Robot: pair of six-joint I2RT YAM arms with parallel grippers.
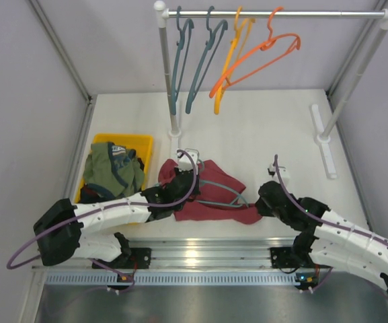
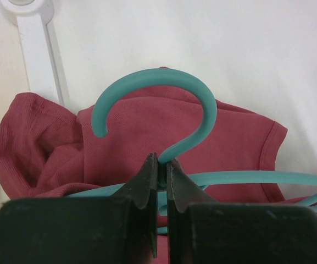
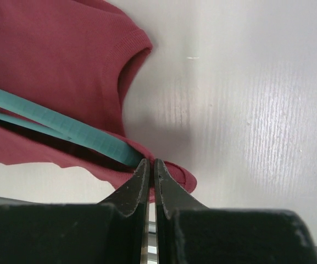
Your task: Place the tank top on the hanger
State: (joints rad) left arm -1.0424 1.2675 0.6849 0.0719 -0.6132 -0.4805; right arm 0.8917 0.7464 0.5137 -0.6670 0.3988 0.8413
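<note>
**Top external view.** I see a white table (image 1: 267, 128) enclosed by grey walls (image 1: 19, 101). A garment rail (image 1: 274, 13) at the far side carries two blue-teal hangers (image 1: 192, 64), a yellow hanger (image 1: 228, 70) and an orange hanger (image 1: 264, 54). A yellow bin (image 1: 123, 140) at the left holds an olive garment (image 1: 109, 171). The tank top (image 1: 210, 202) lies crumpled near the front edge, with the hanger (image 1: 228, 191) held up by the left gripper. The left gripper (image 1: 180, 178) is at the cloth's left side and the right gripper (image 1: 264, 200) at its right.

**Left wrist view.** The left gripper (image 2: 162, 170) is clamped on the neck of the hanger (image 2: 147, 77), just under the hook. The tank top (image 2: 131, 132) lies behind it on the white surface, near the rail's foot (image 2: 34, 49).

**Right wrist view.** The right gripper (image 3: 151, 165) is fully closed. Its tips are at the hem of the tank top (image 3: 65, 60), beside the end of the hanger (image 3: 48, 118). I cannot tell whether it has nipped any cloth.
</note>
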